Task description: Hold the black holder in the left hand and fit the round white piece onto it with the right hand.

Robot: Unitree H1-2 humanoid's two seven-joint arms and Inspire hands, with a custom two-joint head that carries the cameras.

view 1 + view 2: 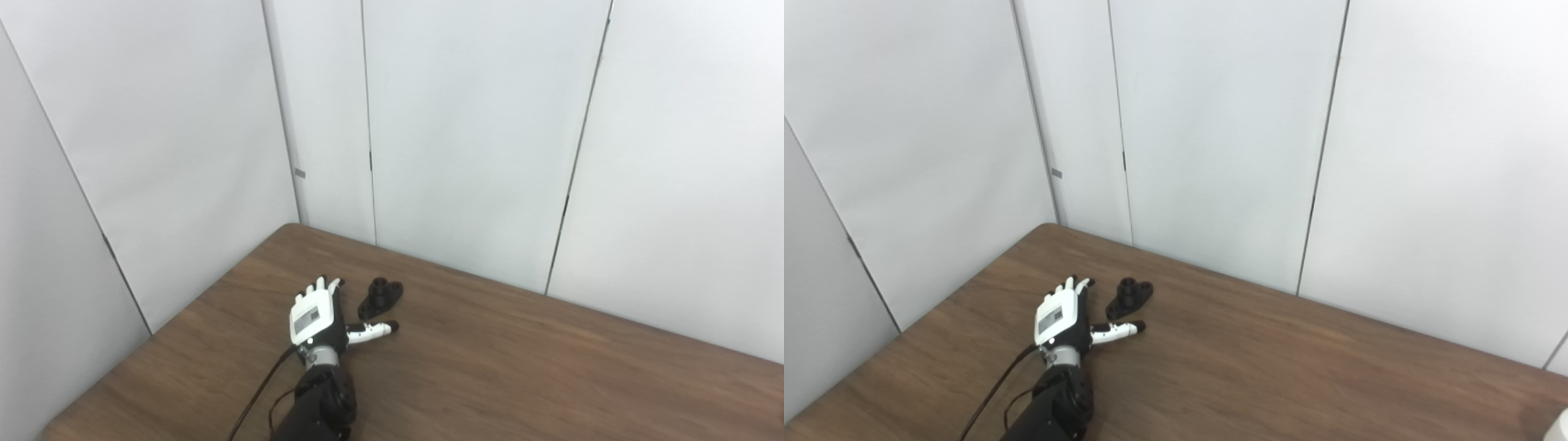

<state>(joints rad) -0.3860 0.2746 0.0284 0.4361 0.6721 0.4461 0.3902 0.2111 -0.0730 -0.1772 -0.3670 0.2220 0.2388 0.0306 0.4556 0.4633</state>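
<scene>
We see one arm coming in from the bottom left, and its left robot hand [315,318] sits low over the wooden counter [520,367], back of the hand facing up, white cover plate with a small label on it. Fingers [318,286] are stretched out and apart, pointing toward the far wall, thumb [373,331] sticking out to the side toward picture right; the robot hand holds nothing. The black holder [380,297] lies on the counter just beside the fingers, on their right side, and just beyond the thumb, so it sits in the angle between fingers and thumb. We cannot tell if the fingers or thumb tip touch it; there looks to be a thin gap on both sides. The holder is a flat elongated base with a short round boss standing up from it, boss end toward the wall, and the base looks tilted a little, though it is too small for us to be sure. A dark cable [260,392] runs from the wrist down along the black forearm [321,404]. The right robot hand is not in view. At the bottom right corner of the right eye view we catch a pale rounded bit [1560,425], cut off by the frame, and we cannot tell what it is. Grey-white wall panels [478,122] stand behind the counter.
</scene>
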